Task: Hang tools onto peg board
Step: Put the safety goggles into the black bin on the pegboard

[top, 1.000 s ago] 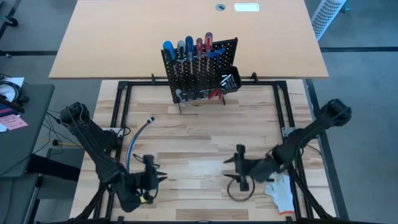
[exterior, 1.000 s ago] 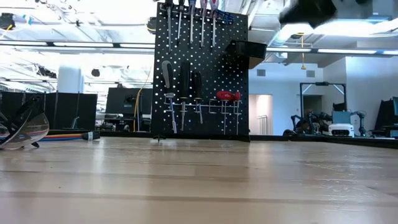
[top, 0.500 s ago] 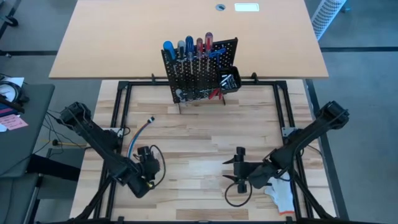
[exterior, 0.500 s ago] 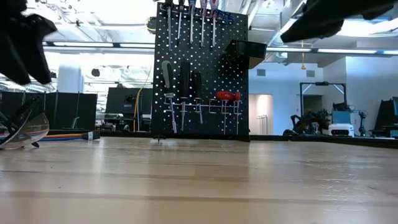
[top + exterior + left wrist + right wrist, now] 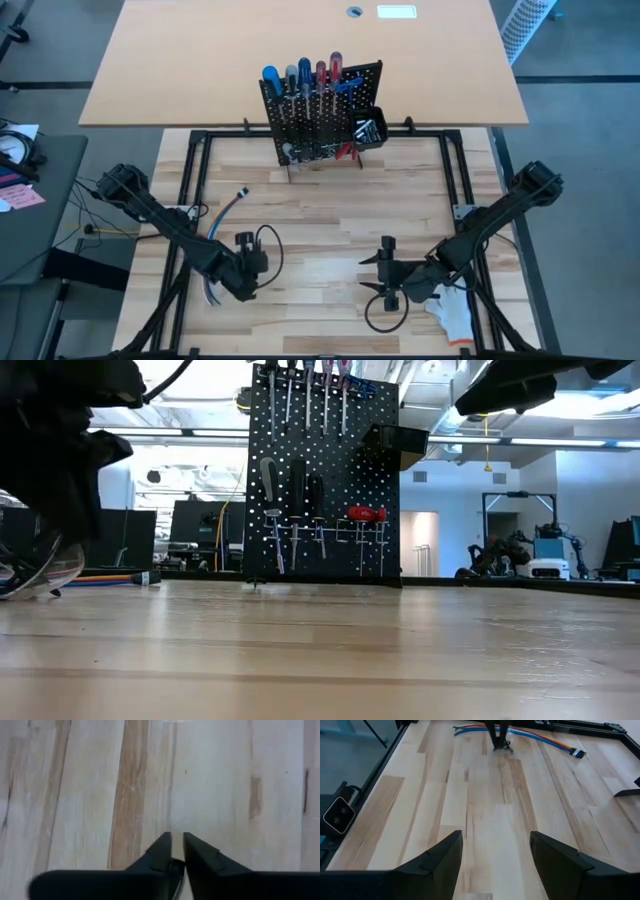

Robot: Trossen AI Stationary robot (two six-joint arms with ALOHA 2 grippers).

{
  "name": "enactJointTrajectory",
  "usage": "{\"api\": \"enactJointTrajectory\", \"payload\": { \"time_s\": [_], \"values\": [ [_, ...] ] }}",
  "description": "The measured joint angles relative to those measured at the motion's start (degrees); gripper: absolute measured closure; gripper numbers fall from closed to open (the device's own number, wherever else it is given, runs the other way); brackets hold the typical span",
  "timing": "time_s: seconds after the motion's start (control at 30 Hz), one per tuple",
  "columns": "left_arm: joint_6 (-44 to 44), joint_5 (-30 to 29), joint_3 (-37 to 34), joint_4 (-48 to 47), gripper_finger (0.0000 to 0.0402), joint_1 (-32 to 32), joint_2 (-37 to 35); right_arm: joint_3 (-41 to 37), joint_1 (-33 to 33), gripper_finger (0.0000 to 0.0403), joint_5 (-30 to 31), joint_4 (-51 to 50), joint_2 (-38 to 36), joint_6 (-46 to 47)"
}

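Note:
The black peg board [image 5: 320, 110] [image 5: 322, 475] stands upright at the table's far side. Screwdrivers [image 5: 300, 75] hang along its top, with more tools and red-handled pliers [image 5: 365, 513] lower down, and a small black bin [image 5: 370, 128] on its right. My left gripper [image 5: 245, 250] [image 5: 177, 836] points steeply down at bare wood near the front left. It is shut to a narrow slit, and nothing shows between its fingers. My right gripper [image 5: 386, 268] [image 5: 492, 855] hovers open over bare wood at the front right, well short of the board.
A bundle of coloured cables [image 5: 225, 212] [image 5: 520, 734] lies at the table's left, just beyond my left gripper. A white glove [image 5: 452, 308] lies at the front right under my right arm. A black frame rail [image 5: 320, 132] borders the wooden top. Bare wood [image 5: 320, 220] lies between the grippers and the board.
My left gripper has sunk toward the table and swung a little toward the table's middle, turning at the wrist. In the low view it has come down into the picture's left side. My right arm has kept almost still.

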Motion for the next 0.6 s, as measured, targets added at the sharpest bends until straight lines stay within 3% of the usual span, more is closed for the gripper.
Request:
{"api": "enactJointTrajectory", "payload": {
  "time_s": [0.1,0.33,0.6],
  "values": [
    [1.76,0.09,0.96,-0.26,0.0389,0.53,0.00,0.00,0.00,0.0164,0.00,-0.02,0.00,0.00],
    [5.08,-0.79,7.09,-2.39,0.0400,0.07,0.00,0.00,0.00,0.0164,-0.04,-0.02,0.01,0.00],
    [5.29,-9.58,14.19,-7.14,0.0401,-4.59,-0.09,0.00,0.11,0.0164,-0.94,-0.27,0.02,0.90]
  ]
}}
